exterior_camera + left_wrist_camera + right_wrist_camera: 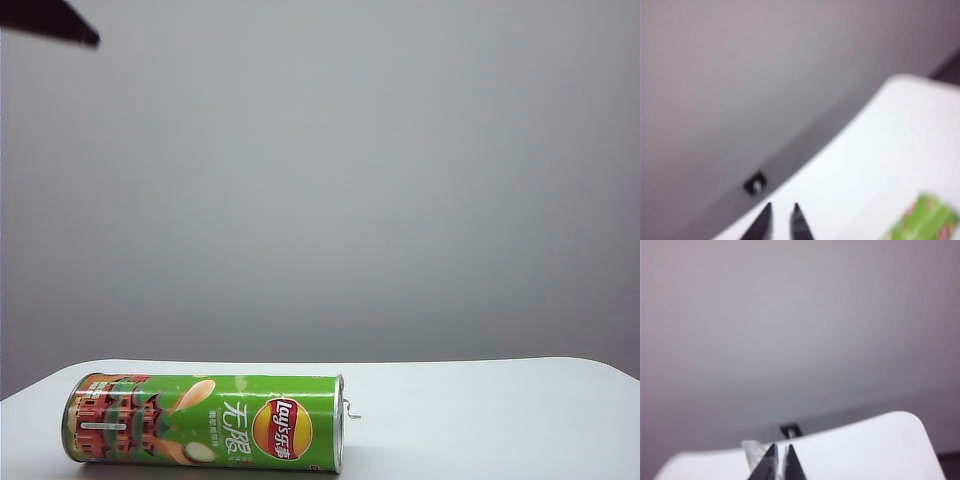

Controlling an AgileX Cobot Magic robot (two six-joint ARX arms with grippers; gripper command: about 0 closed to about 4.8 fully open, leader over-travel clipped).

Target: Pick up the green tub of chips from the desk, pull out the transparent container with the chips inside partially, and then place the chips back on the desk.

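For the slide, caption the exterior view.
Green tub of chips lying sideways on white desk, untouched.

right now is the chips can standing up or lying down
Lying down: the green chips can rests lengthwise on the white desk, its silver rim facing right in the exterior view.

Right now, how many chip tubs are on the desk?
1. The green tub lies on its side at the desk's front left in the exterior view; the left wrist view catches its end. None else shows.
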